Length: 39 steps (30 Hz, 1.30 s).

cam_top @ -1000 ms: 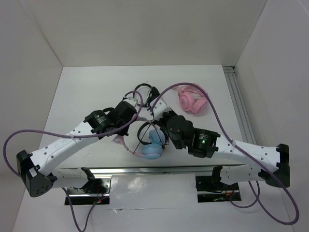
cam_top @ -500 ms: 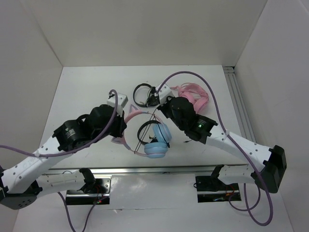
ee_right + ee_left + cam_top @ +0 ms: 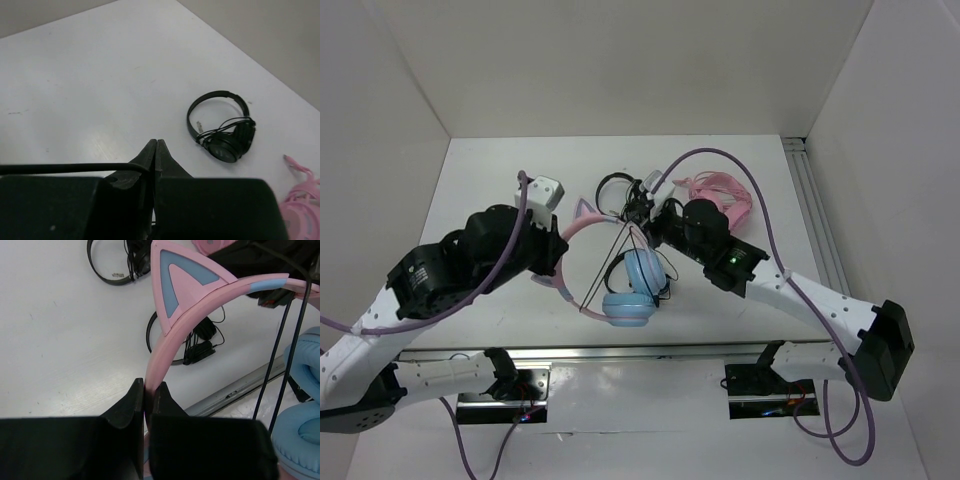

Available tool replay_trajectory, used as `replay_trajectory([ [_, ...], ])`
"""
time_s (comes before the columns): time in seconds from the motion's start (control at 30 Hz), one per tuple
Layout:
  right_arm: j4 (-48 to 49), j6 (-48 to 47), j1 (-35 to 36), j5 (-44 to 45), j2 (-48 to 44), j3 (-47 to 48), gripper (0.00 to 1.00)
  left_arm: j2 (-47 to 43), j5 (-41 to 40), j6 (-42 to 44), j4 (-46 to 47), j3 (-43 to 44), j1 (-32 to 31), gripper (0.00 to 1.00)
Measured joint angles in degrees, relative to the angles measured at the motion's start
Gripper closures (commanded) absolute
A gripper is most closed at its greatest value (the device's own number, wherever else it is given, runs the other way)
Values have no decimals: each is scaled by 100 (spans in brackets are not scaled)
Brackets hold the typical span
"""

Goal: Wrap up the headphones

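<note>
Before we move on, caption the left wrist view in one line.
Left hand pinches the pink cat-ear headband of the blue-cupped headphones, thin dark cable strung taut alongside.

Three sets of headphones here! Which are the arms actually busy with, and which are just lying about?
In the job: pink cat-ear headphones with light blue cups, headband clamped in the left gripper; their thin dark cable, pinched by the right gripper.
Lying about: small black headphones; all-pink headphones.
</note>
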Motion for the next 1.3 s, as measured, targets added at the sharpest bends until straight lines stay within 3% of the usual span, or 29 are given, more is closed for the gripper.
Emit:
replay_trajectory([
  [0.3,1191,815,-79,-1165,555,-426,95,116,-1172,-616,-7,951,-79,100],
  [0.57,2103,1054,538,-1064,684,-804,99,1241,-1961,-1340,-203,2546,-90,100],
  [0.73,2223,1158,710,-955,688,-1084,100,1727,-2422,-1637,20,3012,-48,100],
  [0.97,2441,1252,1239,-796,529,-1600,100,2118,-2651,-1703,177,3237,664,100],
  [1.3,2682,1425,1652,-586,114,-1956,100,2583,-2190,-1786,144,3233,1720,100],
])
